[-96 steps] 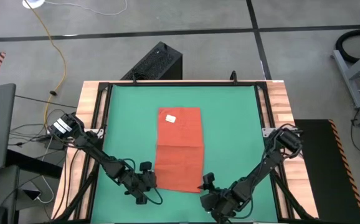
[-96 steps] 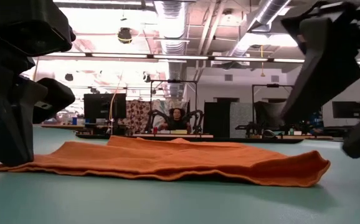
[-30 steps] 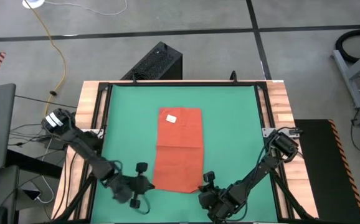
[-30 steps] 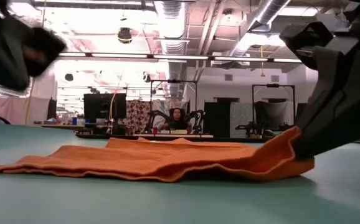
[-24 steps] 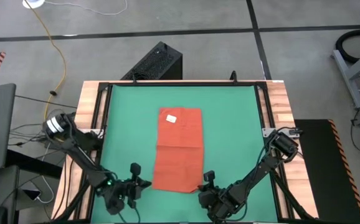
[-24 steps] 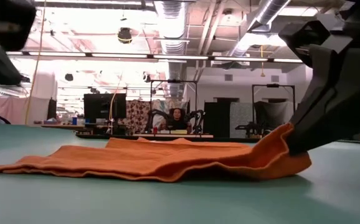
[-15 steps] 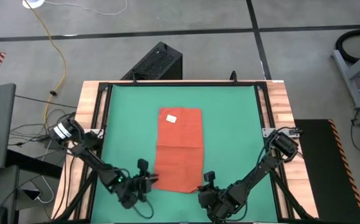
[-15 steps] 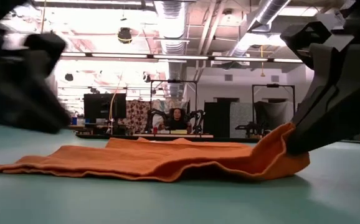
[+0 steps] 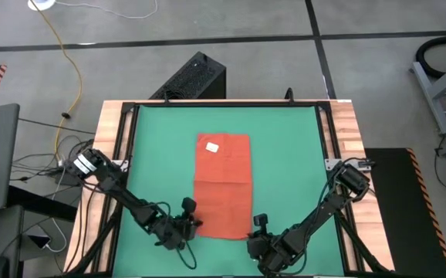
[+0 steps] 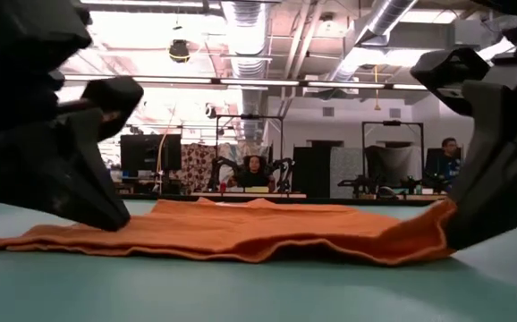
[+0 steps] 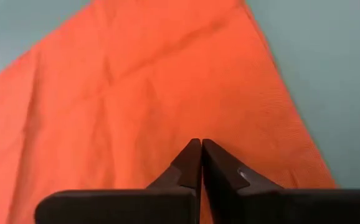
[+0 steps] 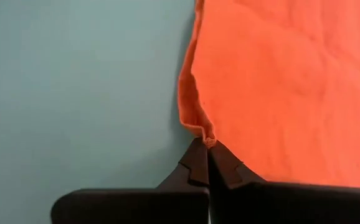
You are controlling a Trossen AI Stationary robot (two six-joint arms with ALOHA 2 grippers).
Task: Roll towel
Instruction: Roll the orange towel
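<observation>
Green mat (image 9: 285, 162) bears the towel (image 9: 223, 185) lengthwise near-to-far, left gripper (image 9: 194, 223) resting shut on it by one near corner and right gripper (image 9: 255, 228) pinching the other.

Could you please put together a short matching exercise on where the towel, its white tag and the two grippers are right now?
Things:
1. towel
2. white tag
3. left gripper
4. right gripper

Places or states:
A. jaws shut on the towel's near right corner, which is pinched up off the mat
B. lying flat along the middle of the green mat
C. jaws shut at the towel's near left corner
D. at the towel's far end, away from both grippers

Pairs: 1-B, 2-D, 3-C, 4-A
</observation>
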